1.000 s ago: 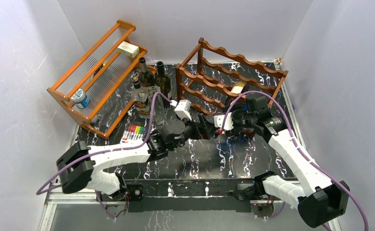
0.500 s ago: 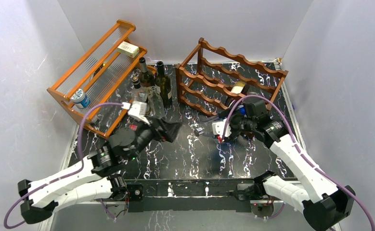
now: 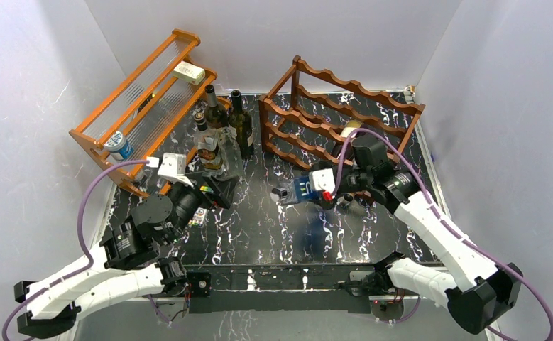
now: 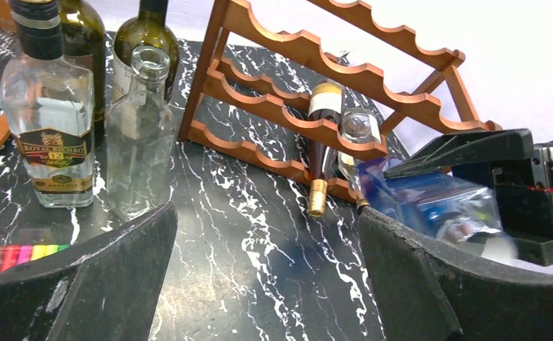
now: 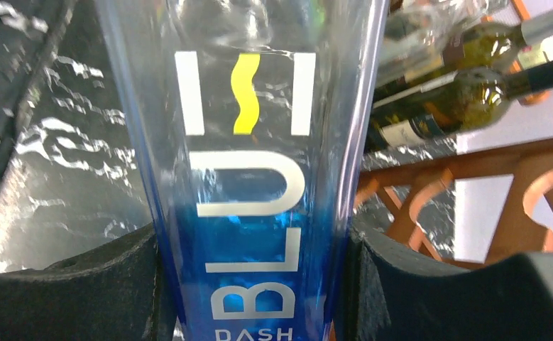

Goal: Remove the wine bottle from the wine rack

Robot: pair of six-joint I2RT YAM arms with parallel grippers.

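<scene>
The dark reddish-brown wine rack [image 3: 344, 121] stands at the back right; it also shows in the left wrist view [image 4: 294, 78]. My right gripper [image 3: 323, 188] is shut on a clear blue bottle [image 3: 296, 192] marked "BLU DASH" [image 5: 245, 142], held level just in front of the rack's lowest tier. In the right wrist view the gripper [image 5: 252, 277] clamps the bottle's body from both sides. A gold-capped wine bottle [image 4: 321, 142] and a clear glass bottle lie in the rack. My left gripper [image 3: 220, 188] is open and empty over the table's left middle [image 4: 266, 277].
A lighter orange shelf [image 3: 145, 106] with clear slats stands at the back left, holding a small box [image 3: 188, 72] and a can [image 3: 119, 144]. Several upright bottles [image 3: 223, 131] stand between shelf and rack, with a whisky bottle [image 4: 50, 121] nearest. A pack of markers [image 4: 18, 256] lies by my left gripper.
My left arm has swung back to the left, away from the right gripper. My right gripper has drawn the blue bottle out leftward, clear of the rack's front.
</scene>
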